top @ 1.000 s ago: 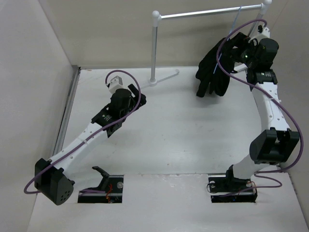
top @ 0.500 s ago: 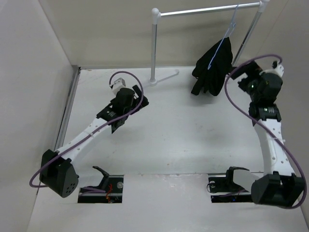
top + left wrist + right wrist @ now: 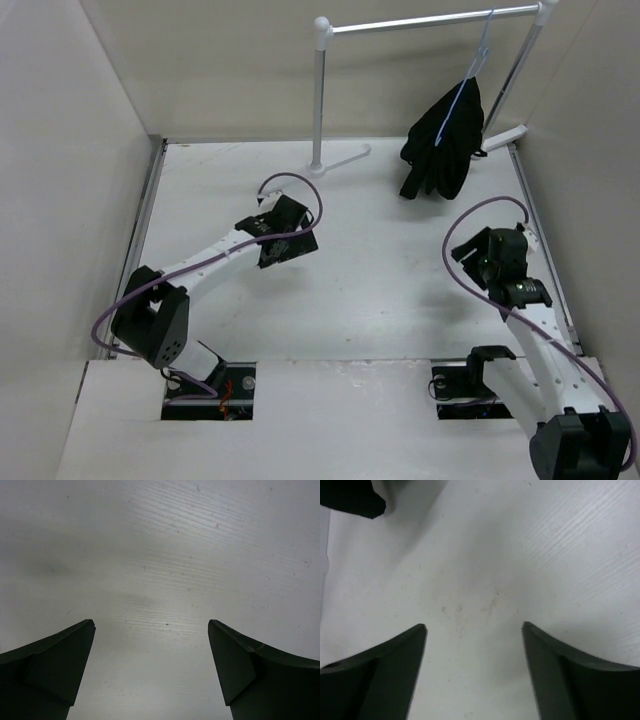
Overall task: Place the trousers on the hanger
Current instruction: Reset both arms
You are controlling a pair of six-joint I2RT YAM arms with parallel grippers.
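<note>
The black trousers (image 3: 442,140) hang folded over the thin pale hanger (image 3: 470,72), whose hook sits on the rack's top rail. Neither gripper touches them. My right gripper (image 3: 479,258) is low over the table, well in front of the trousers. In the right wrist view, the right gripper (image 3: 474,625) has its jaws apart over bare table, and a corner of the trousers (image 3: 351,500) shows at the top left. My left gripper (image 3: 288,245) hovers mid-table. In the left wrist view, the left gripper (image 3: 151,624) stands wide open with only table between its fingers.
The white tube garment rack (image 3: 320,95) stands at the back, its foot (image 3: 340,160) on the table. Walls close in the table on the left, back and right. A metal strip (image 3: 140,235) runs along the left edge.
My right arm has drawn back from the trousers toward the near edge, leaving them hanging on the rail. The left arm has folded in, its gripper moving nearer.
</note>
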